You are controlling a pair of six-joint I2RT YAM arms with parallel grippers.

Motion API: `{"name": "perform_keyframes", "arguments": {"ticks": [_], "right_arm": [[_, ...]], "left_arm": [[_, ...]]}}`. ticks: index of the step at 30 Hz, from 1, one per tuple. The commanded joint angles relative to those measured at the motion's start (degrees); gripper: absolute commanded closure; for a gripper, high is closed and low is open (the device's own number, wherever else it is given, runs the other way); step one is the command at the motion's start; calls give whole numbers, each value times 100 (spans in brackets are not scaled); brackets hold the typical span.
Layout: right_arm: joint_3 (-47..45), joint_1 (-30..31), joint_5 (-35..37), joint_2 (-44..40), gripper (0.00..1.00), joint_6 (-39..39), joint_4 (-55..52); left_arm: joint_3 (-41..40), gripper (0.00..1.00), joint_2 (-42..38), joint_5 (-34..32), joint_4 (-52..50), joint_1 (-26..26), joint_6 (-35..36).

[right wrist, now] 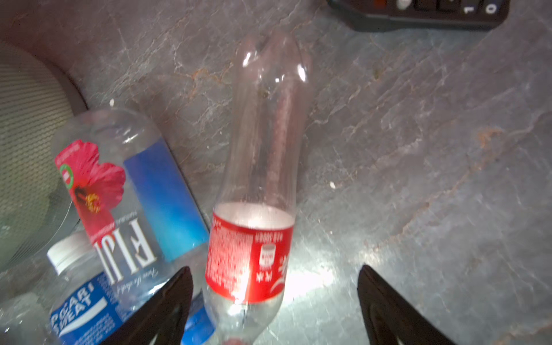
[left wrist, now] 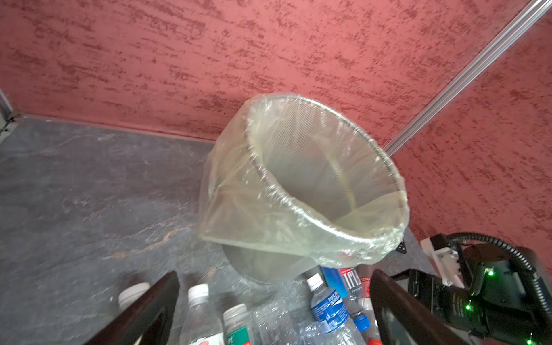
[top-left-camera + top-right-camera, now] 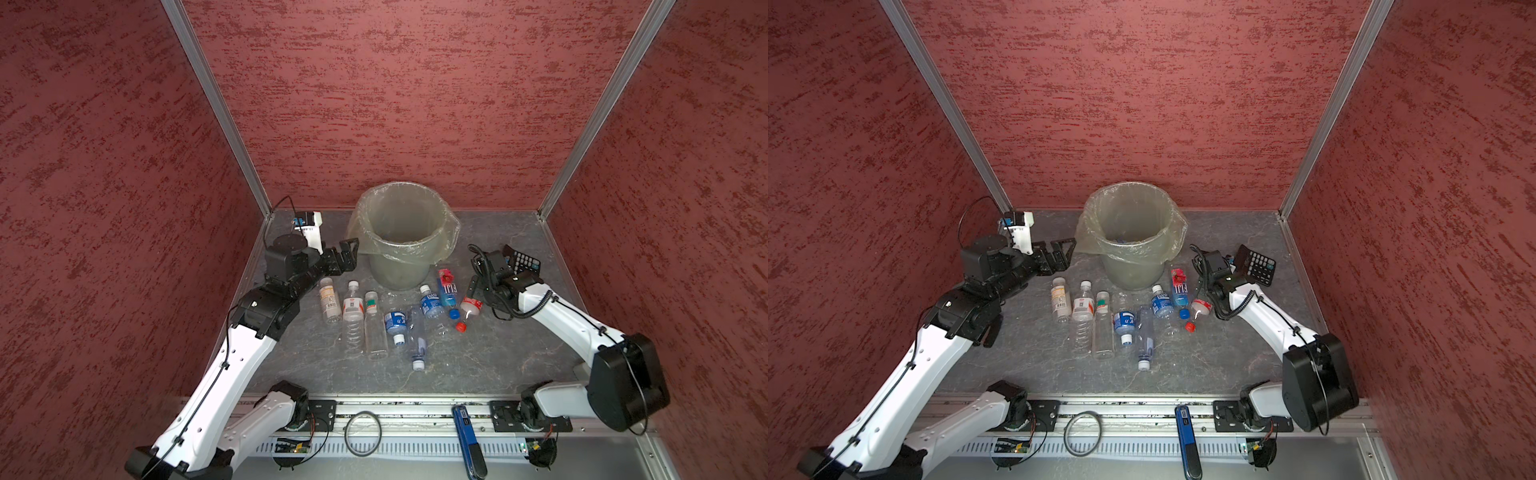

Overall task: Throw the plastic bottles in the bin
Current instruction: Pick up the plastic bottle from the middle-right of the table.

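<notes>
L arm [image 3: 245,353]: elbow bent, wrist raised. The left gripper [image 3: 348,254] is just beside the bin [image 3: 399,272], jaws wide apart, empty.

R arm [image 3: 569,316]: reached fwd, wrist pitched down. The right gripper [image 1: 276,310] has its jaws apart, straddling the red-label bottle [image 1: 252,254], which lies on the table [image 3: 478,357].

Other plastic bottles [image 3: 353,309] lie on the table in front of the bin.

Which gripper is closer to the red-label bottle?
Right. The right gripper is over the red-label bottle, jaws open astride it; the left gripper is across the bin from it.
</notes>
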Motion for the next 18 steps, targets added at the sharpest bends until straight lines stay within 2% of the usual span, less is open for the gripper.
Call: {"name": "perform_keyframes", "arguments": {"ticks": [1,7,11,18], "right_arm": [[214,-202,-215,238,14,-145,416],[538,-238,-282,1012,18,-242,556],[440,-259,-262,1294,20,-263,671],[-81,-256,-452,1273,29,-247,1114]], "left_arm": [[-417,1,-365,-55,-220,82,24],[-1180,1,-864,-123,-489,256,-257],[-1541,1,-1134,-314,-654,311,-501],[-1960,1,-1224,-138,-615,359,-784]]}}
